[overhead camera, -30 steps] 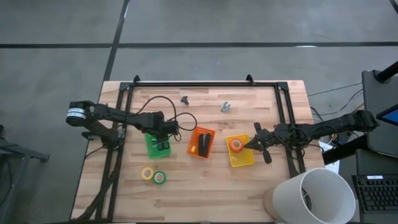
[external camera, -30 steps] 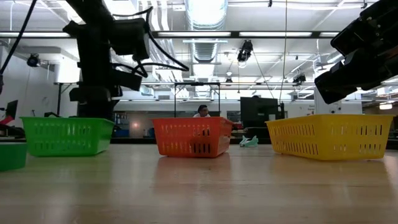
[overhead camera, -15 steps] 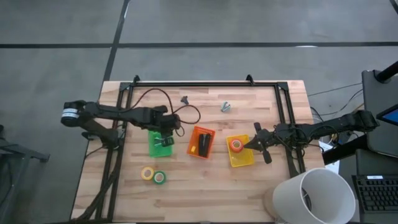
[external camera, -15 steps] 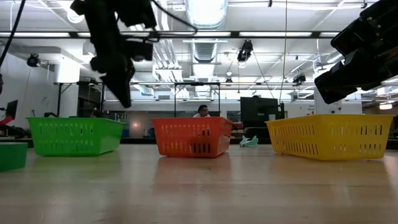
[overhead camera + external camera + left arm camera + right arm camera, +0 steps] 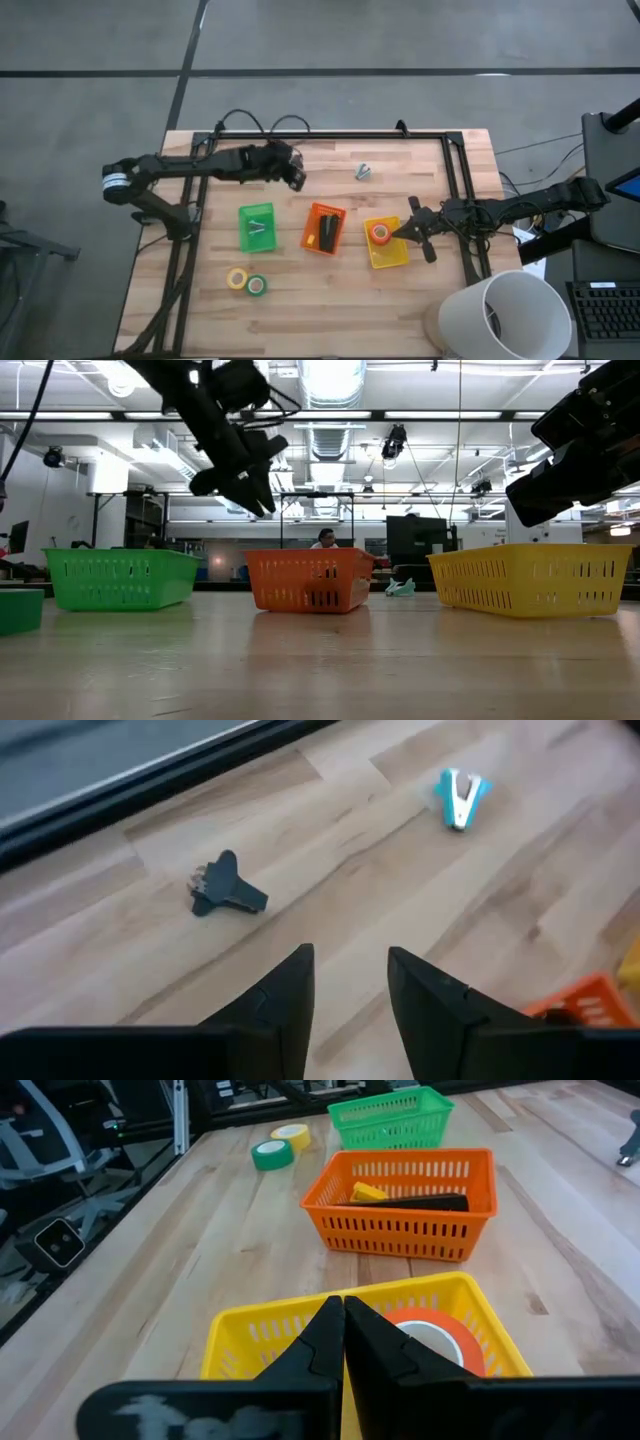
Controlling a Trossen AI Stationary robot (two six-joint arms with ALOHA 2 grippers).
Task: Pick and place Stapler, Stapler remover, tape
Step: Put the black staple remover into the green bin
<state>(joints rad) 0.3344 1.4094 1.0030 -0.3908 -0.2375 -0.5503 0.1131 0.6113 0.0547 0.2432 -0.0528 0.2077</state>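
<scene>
Your left gripper (image 5: 297, 176) hangs above the far part of the table (image 5: 440, 290), fingers spread and empty, near the dark staple remover (image 5: 225, 890). Your right gripper (image 5: 408, 232), fingers pressed together, sits at the yellow bin (image 5: 396, 257) holding the orange tape roll (image 5: 379, 233). The stapler (image 5: 418, 1203) lies in the orange bin (image 5: 324, 228); yellow and green tape rolls (image 5: 246, 282) lie at the near left.

Robotics lab or workshop: open hall with exposed ceiling ducts (image 5: 335, 430), strip lights, concrete floor (image 5: 320, 60), black-framed wooden table (image 5: 330, 300), a person (image 5: 322, 539) seated at distant workstations.
</scene>
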